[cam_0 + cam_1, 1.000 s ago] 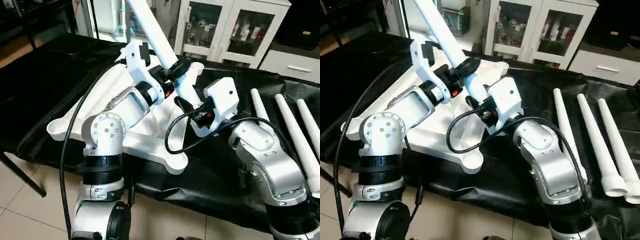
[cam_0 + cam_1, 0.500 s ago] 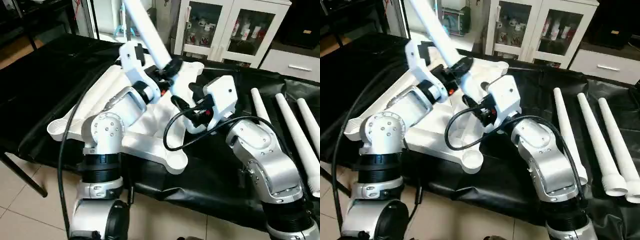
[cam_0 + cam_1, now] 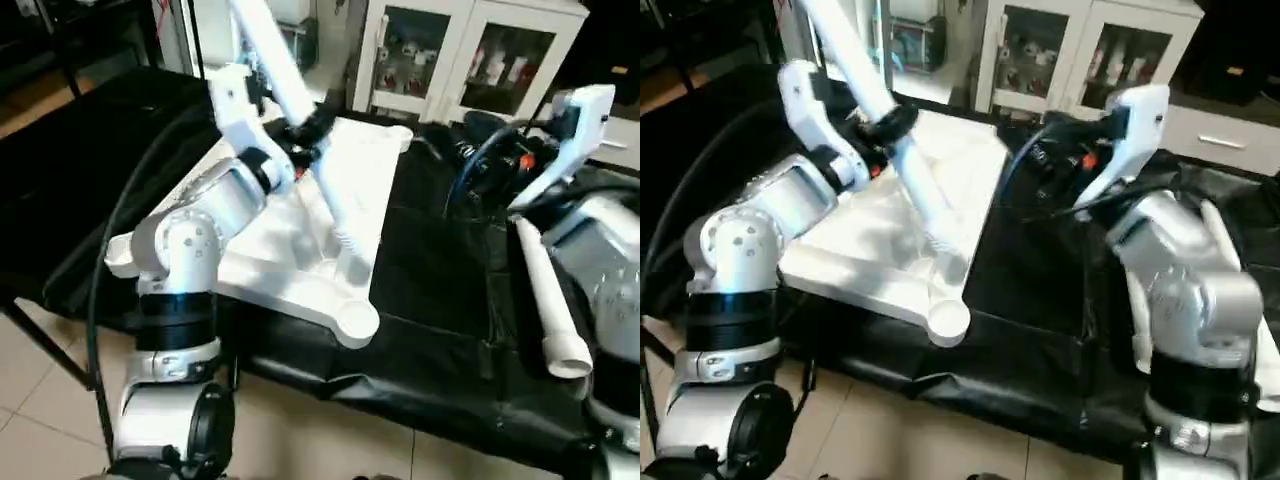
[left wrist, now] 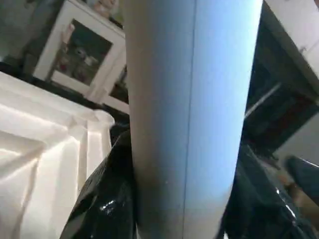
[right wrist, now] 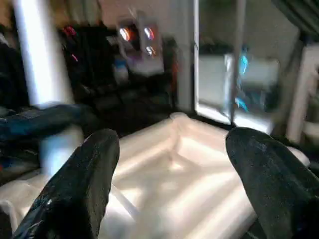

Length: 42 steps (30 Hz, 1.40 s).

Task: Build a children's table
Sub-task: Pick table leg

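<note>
I count one white tabletop (image 3: 300, 235) on the black cloth. One leg (image 3: 300, 110) is up in my left gripper (image 3: 305, 130), and one spare leg (image 3: 545, 300) shows beside my right arm.

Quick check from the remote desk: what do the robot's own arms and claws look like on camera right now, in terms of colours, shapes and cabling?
Both arms are silver, rounded metal segments with black ribbed collars and white wrist housings. The left arm has a black cable looping along its outer side; the right arm has black cables bunched at the wrist with a small orange-red spot. Each claw has two glossy black, rounded fingers.
</note>
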{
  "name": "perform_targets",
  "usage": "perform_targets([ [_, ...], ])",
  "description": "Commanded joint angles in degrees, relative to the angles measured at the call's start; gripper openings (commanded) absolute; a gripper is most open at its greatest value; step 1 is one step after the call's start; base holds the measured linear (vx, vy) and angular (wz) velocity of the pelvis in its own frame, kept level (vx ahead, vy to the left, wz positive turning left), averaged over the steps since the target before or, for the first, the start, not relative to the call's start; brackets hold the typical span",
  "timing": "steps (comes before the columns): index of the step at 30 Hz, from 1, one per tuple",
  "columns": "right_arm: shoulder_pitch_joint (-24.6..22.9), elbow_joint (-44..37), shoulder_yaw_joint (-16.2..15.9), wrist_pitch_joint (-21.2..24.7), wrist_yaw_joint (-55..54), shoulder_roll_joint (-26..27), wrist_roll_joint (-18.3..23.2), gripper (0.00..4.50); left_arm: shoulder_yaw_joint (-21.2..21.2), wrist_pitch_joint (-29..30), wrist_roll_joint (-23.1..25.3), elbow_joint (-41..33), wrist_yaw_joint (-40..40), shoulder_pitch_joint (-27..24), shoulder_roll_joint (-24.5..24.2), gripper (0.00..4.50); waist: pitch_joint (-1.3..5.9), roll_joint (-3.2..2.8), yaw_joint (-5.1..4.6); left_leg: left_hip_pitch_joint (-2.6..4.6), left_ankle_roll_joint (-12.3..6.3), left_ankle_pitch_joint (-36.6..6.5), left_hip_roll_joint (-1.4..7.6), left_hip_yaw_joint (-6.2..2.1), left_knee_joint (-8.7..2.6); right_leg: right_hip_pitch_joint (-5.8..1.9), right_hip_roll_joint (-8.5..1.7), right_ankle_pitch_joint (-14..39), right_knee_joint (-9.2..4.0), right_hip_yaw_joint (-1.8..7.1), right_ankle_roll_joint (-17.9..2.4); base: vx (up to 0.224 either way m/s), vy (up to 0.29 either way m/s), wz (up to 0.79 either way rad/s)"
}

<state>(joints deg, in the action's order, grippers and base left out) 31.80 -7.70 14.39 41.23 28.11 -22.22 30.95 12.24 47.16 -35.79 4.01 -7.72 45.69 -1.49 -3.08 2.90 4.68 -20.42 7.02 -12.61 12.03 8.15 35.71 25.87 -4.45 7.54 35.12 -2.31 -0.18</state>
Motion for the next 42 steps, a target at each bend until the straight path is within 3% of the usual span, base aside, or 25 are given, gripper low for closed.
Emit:
perform_targets([
  [1, 1.27, 2.89, 0.04, 3.37, 1.61, -1.43, 1.14, 3.74, -1.58, 1.12, -0.44, -1.32, -1.38, 2.35, -0.54, 1.85, 4.43, 0.70, 0.18, -0.77, -2.88, -2.33, -1.17, 1.71, -3.70, -4.97, -1.10, 12.62, -3.34, 0.98, -8.67, 0.000, 0.000, 0.00],
  [2, 1.27, 2.89, 0.04, 3.37, 1.61, -1.43, 1.14, 3.74, -1.58, 1.12, -0.44, -1.32, -1.38, 2.35, -0.54, 1.85, 4.40, 0.72, 0.23, -0.84, -2.91, -2.12, -1.17, 1.70, -3.71, -5.00, -1.13, 12.60, -3.36, 0.98, -8.52, 0.000, 0.000, 0.00],
  [3, 1.68, 3.34, 0.38, 4.33, 1.93, -1.31, 2.31, 3.74, -1.87, 1.27, -0.56, -1.34, -1.71, 2.50, -0.77, 1.85, 4.48, 1.12, 0.24, -0.94, -3.16, -1.54, -1.19, 1.74, -3.62, -5.08, -1.14, 12.26, -3.34, 0.97, -8.28, 0.000, 0.000, 0.00],
  [6, 2.86, 4.77, 0.95, 8.80, 4.19, -1.06, 6.79, 3.74, -2.45, 2.16, -0.78, -1.97, -2.55, 2.74, -1.44, 1.85, 4.57, 0.89, 0.29, -0.86, -3.78, -0.63, -1.11, 1.61, -3.58, -5.05, -1.13, 10.86, -3.03, 0.90, -9.02, 0.000, 0.000, 0.00],
  [7, 2.64, 4.67, -0.06, 9.69, 6.74, -1.74, 8.11, 3.74, -2.82, 2.90, -1.03, -2.66, -3.05, 2.77, -1.81, 1.85, 4.54, 1.10, 0.38, -0.83, -3.94, -0.60, -1.09, 1.68, -3.55, -4.99, -1.14, 10.99, -3.02, 0.90, -9.17, 0.000, 0.000, 0.00],
  [11, 2.08, 4.21, -1.54, 9.58, 10.34, -2.73, 9.14, 3.74, -3.27, 3.67, -1.31, -3.49, -3.55, 2.81, -2.17, 1.85, 4.49, 1.03, 0.65, -0.85, -4.15, -0.53, -0.84, 1.69, -3.57, -4.92, -1.28, 11.05, -3.07, 0.87, -9.71, 0.000, 0.000, 0.00],
  [12, 1.43, 3.36, -2.52, 9.56, 12.81, -3.37, 9.77, 3.74, -4.41, 3.96, -1.49, -4.32, -5.11, 2.65, -2.74, 1.85, 4.48, 1.56, 0.64, -0.91, -4.14, -0.63, -0.86, 1.76, -3.58, -5.00, -1.30, 11.78, -3.23, 0.83, -9.52, 0.000, 0.000, 0.00],
  [13, 0.51, 2.40, -4.55, 8.79, 16.03, -4.62, 9.43, 3.74, -6.69, 4.13, -1.66, -5.82, -8.13, 2.23, -3.79, 1.85, 4.51, 1.42, 0.90, -0.78, -4.09, -0.78, -0.68, 1.65, -3.64, -4.96, -1.45, 12.42, -3.13, 0.83, -9.40, 0.000, 0.000, 0.00],
  [14, 0.51, 2.40, -4.55, 8.79, 16.03, -4.62, 9.43, 3.74, -6.69, 4.13, -1.66, -5.82, -8.13, 2.23, -3.79, 1.85, 4.51, 1.42, 0.90, -0.78, -4.09, -0.78, -0.68, 1.65, -3.64, -4.96, -1.45, 12.42, -3.13, 0.83, -9.40, 0.000, 0.000, 0.00],
  [16, -1.07, 0.70, -8.68, 5.75, 20.97, -6.78, 7.22, 3.74, -11.44, 4.25, -1.37, -8.63, -13.27, 1.48, -5.73, 1.85, 4.44, 1.41, 1.04, -0.78, -3.83, -0.85, -0.48, 1.59, -3.71, -4.92, -1.58, 12.66, -3.14, 0.77, -9.42, 0.000, 0.000, 0.00],
  [20, -1.84, -0.60, -12.81, 2.58, 23.11, -8.45, 3.87, 3.74, -15.21, 3.78, -0.43, -10.49, -15.97, 1.28, -6.75, 1.85, 4.23, 1.91, 0.83, -0.93, -2.67, -1.74, -0.48, 1.75, -3.72, -4.71, -1.59, 14.37, -3.31, 0.91, -8.80, 0.000, 0.000, 0.00],
  [22, -1.72, -1.02, -13.63, 2.56, 23.91, -8.26, 4.21, 3.74, -17.04, 3.57, 0.02, -11.49, -17.45, 1.12, -7.43, 1.85, 4.19, 1.75, 0.86, -0.93, -2.27, -2.63, -0.48, 1.68, -3.81, -4.72, -1.68, 16.16, -3.43, 0.94, -8.09, 0.000, 0.000, 0.00],
  [32, -1.86, -0.55, -17.78, 0.89, 24.92, -7.68, 2.06, 3.74, -20.77, 2.31, 1.51, -13.60, -21.00, 0.51, -9.05, 1.85, 4.11, 2.21, 0.49, -0.89, -1.18, -4.47, -0.42, 1.55, -3.97, -4.48, -1.46, 18.76, -3.75, 0.83, -6.24, 0.000, 0.000, 0.00],
  [37, -2.70, -0.88, -18.30, 1.06, 25.96, -8.30, 2.23, 3.74, -21.32, 1.83, 1.97, -13.88, -22.16, 0.47, -9.98, 1.85, 4.23, 2.06, 0.52, -1.03, -1.12, -3.33, -0.40, 1.47, -3.95, -4.67, -1.44, 15.99, -3.38, 0.86, -6.99, 0.000, 0.000, 0.00],
  [38, -2.71, -0.84, -18.39, 0.96, 25.96, -8.32, 2.26, 3.48, -21.32, 1.83, 2.03, -13.93, -22.31, 0.47, -10.03, 1.85, 4.29, 2.09, 0.55, -1.02, -1.20, -2.82, -0.39, 1.49, -3.91, -4.72, -1.45, 15.03, -3.27, 0.88, -7.34, 0.000, 0.000, 0.00],
  [41, -2.86, -0.57, -18.45, 0.74, 25.90, -8.23, 2.27, 3.42, -22.02, 1.80, 2.19, -14.57, -23.46, 0.31, -10.50, 1.85, 4.24, 1.98, 0.53, -1.01, -1.02, -2.93, -0.36, 1.49, -3.95, -4.74, -1.47, 14.29, -3.15, 0.90, -8.09, 0.000, 0.000, 0.00],
  [42, -2.86, -0.46, -18.45, 0.74, 25.84, -8.20, 2.23, 3.18, -22.21, 1.76, 2.25, -14.70, -23.67, 0.24, -10.61, 1.85, 4.25, 2.00, 0.53, -1.00, -1.00, -3.00, -0.37, 1.49, -3.93, -4.75, -1.48, 14.32, -3.16, 0.90, -8.13, 0.000, 0.000, 0.00],
])
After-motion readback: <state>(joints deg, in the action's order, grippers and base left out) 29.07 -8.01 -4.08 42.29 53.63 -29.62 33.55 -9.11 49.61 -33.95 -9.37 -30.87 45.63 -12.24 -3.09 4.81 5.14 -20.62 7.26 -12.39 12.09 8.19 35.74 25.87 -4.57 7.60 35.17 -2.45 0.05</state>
